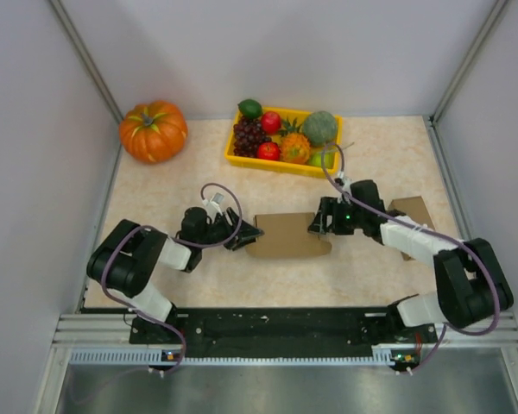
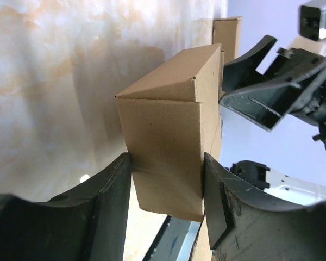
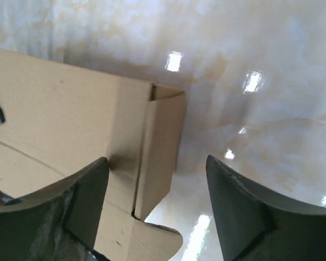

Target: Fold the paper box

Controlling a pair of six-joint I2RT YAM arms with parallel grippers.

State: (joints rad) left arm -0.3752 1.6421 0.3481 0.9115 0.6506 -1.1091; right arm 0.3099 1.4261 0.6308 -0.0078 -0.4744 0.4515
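Observation:
The brown paper box (image 1: 287,235) lies mid-table between both arms, partly folded into a long block. My left gripper (image 1: 246,235) holds its left end. In the left wrist view both fingers (image 2: 117,185) press against opposite sides of the box (image 2: 168,125), with the closed triangular end flap above them. My right gripper (image 1: 321,222) is at the box's right end, open. In the right wrist view its left finger (image 3: 89,190) touches the cardboard (image 3: 70,109) beside a loose side flap. The right finger stands apart over bare table. The right gripper (image 2: 261,81) also shows past the box in the left wrist view.
A second cardboard piece (image 1: 414,211) lies under the right forearm. A yellow basket (image 1: 276,164) of plastic fruit stands at the back centre, and an orange pumpkin (image 1: 153,130) at the back left. White walls enclose three sides of the table.

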